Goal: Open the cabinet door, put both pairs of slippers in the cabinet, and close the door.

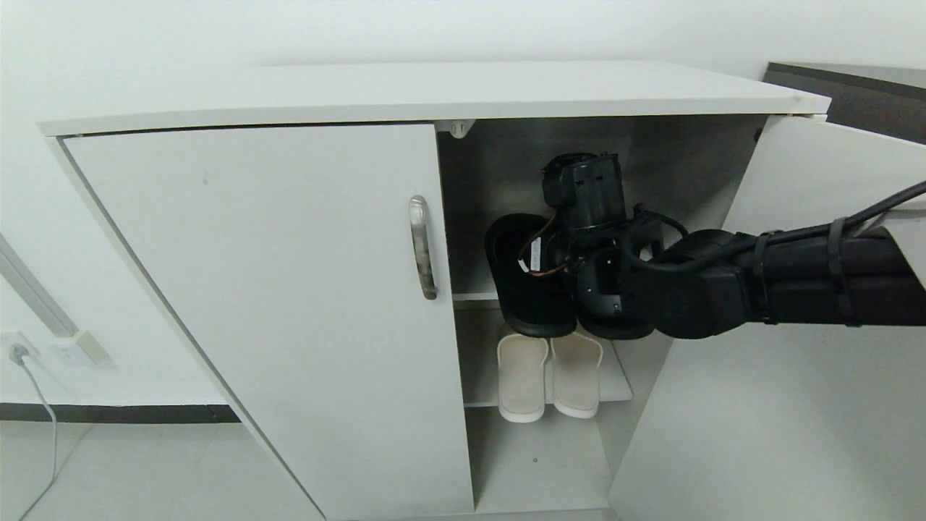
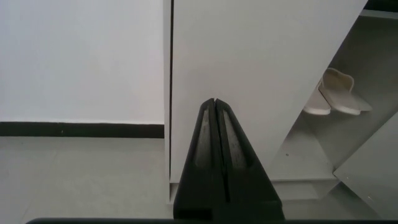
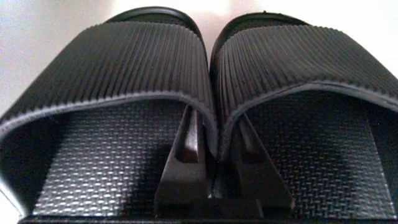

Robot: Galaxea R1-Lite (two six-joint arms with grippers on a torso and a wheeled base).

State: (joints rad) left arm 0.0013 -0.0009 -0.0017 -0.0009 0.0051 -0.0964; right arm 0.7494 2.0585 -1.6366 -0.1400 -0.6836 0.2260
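The white cabinet (image 1: 434, 87) stands against a plain white wall (image 1: 108, 58) on a grey tiled floor (image 1: 108, 470), with a black skirting strip (image 1: 108, 412) running along the foot of the wall. Its left door (image 1: 275, 289) is closed, a metal handle (image 1: 422, 247) upright near its inner edge; its right door (image 1: 759, 434) is swung wide open. Low on the wall beside the cabinet is a socket (image 1: 18, 352) with a plug in it and a cable trailing down to the floor.

The right arm (image 1: 796, 282) reaches into the open half at the level of the upper shelf (image 1: 474, 295). The right gripper (image 3: 214, 143) is pinched narrow on the pair of black slippers (image 1: 524, 282) — one finger inside each slipper, pressing their adjoining inner walls together under the ribbed straps. The pair sits side by side, extending past the upper shelf's front edge; whether it rests on that shelf cannot be told.

On the lower shelf (image 1: 615, 391) just below lies the pair of white slippers (image 1: 550, 376), side by side, their near ends jutting a little over the front edge.

The left gripper (image 2: 214, 109) is low down in front of the closed door — its fingers pressed together with nothing between them.
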